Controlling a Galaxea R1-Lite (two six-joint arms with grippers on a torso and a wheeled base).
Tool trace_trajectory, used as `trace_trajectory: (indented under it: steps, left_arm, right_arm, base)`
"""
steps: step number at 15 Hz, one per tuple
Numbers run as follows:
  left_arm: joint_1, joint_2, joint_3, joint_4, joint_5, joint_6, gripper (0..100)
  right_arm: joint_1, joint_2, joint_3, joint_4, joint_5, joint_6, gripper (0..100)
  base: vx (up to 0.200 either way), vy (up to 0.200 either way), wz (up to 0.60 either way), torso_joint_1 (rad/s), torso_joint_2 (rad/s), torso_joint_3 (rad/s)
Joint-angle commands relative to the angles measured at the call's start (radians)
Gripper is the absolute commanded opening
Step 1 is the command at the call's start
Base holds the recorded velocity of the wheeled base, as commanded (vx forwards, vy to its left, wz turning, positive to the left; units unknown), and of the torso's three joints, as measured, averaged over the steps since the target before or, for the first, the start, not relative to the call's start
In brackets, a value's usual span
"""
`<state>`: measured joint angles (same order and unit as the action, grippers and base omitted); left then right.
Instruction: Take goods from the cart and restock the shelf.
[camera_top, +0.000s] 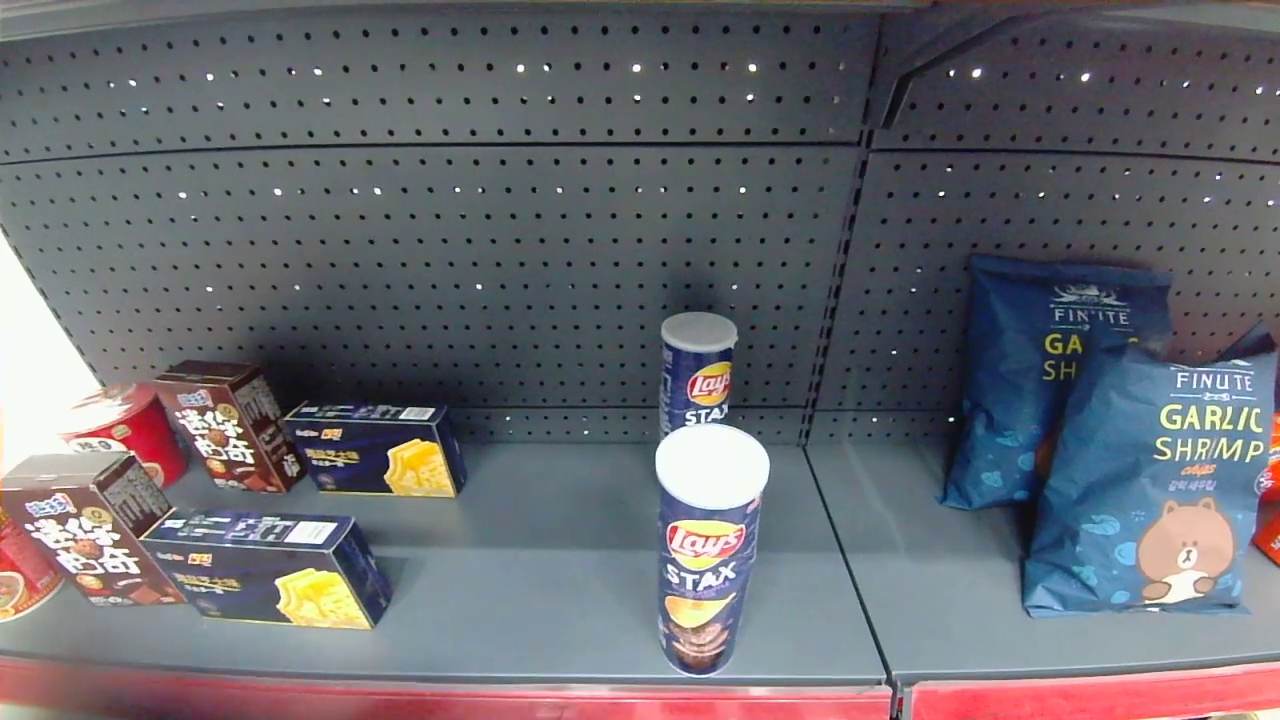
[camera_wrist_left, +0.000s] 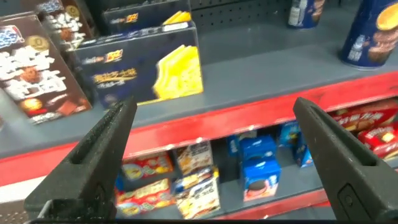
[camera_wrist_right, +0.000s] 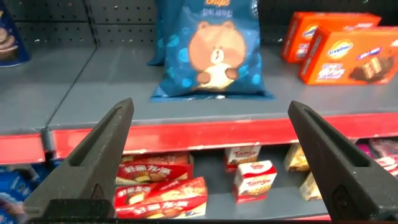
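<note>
A grey shelf (camera_top: 540, 560) with a red front edge and a perforated back panel (camera_top: 450, 250) holds the goods. Near its middle, two dark blue chip cans stand upright in a line, well apart: the near can (camera_top: 705, 560) close to the front edge and the far can (camera_top: 697, 375) against the back panel. To the left lie two blue boxes (camera_top: 270, 570), with two brown boxes (camera_top: 85, 530) and a red cup (camera_top: 125, 430) beside them. To the right, two blue shrimp chip bags (camera_top: 1150, 490) lean upright, one in front of the other, and orange boxes (camera_wrist_right: 345, 53) lie just beyond them.

The left gripper (camera_wrist_left: 213, 106) hangs in front of the red edge below the near blue box, its fingers spread wide and holding nothing. The right gripper (camera_wrist_right: 210, 106) hangs before the near bag, likewise spread and empty. Below both, a lower shelf (camera_wrist_right: 214, 202) carries what look like small snack packs.
</note>
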<state>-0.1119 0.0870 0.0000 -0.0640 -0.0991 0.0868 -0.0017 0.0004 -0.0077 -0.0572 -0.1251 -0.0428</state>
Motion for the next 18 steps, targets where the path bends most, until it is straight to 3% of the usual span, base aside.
trace_trajectory:
  steps: [1, 8, 12, 18]
  left_arm:
    - [0.001, 0.002, 0.000, 0.000, -0.001, -0.001, 100]
    - [0.001, 0.002, 0.000, 0.000, -0.002, -0.002, 100]
    - [0.001, 0.000, 0.000, 0.000, -0.022, -0.052, 100]
    - [0.001, 0.002, 0.000, 0.000, -0.028, -0.058, 100]
  right_arm:
    - [0.002, 0.001, 0.000, 0.000, 0.001, 0.000, 100]
    - [0.002, 0.003, 0.000, 0.000, 0.001, 0.000, 100]
    - [0.002, 0.003, 0.000, 0.002, 0.001, 0.000, 100]
    - [0.002, 0.001, 0.000, 0.002, 0.015, 0.000, 100]
  base:
    - [0.000, 0.000, 0.00, 0.000, 0.00, 0.000]
    - [0.000, 0.000, 0.00, 0.000, 0.00, 0.000]
    - [0.000, 0.100, 0.00, 0.002, 0.00, -0.001]
    - [0.000, 0.033, 0.00, -0.001, 0.00, 0.001]
